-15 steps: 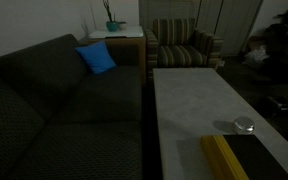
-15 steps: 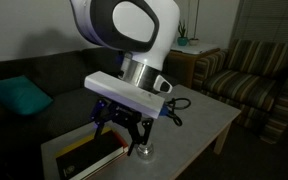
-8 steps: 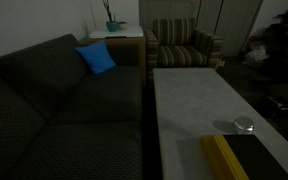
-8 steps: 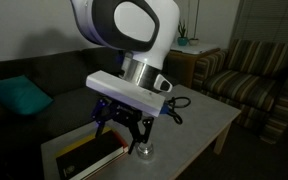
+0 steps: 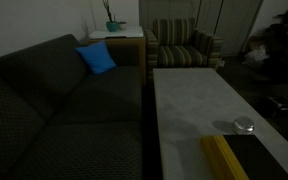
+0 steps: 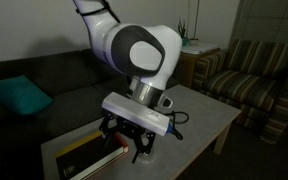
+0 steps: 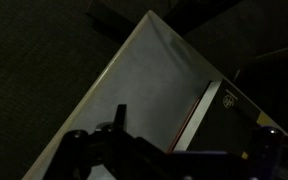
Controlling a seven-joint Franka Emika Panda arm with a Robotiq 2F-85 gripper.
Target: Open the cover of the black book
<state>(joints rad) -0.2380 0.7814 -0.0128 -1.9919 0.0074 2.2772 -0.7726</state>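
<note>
Gripper (image 6: 131,150) hangs well above the black book (image 5: 254,165) at the bench's (image 5: 184,95) near end. Jaws look spread, holding nothing. Cover (image 5: 269,158) lies shut, flat.

Best bet: hook the cover's free long edge and swing it in an arc about the spine.

Counts: one book, one silver round object (image 5: 244,125), one blue cushion (image 5: 96,58), one striped armchair (image 5: 184,45).

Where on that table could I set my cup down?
The far stretch of the table, between the striped armchair and the small silver object, is bare. The near end is crowded: the black book lies there with the gripper over it.
</note>
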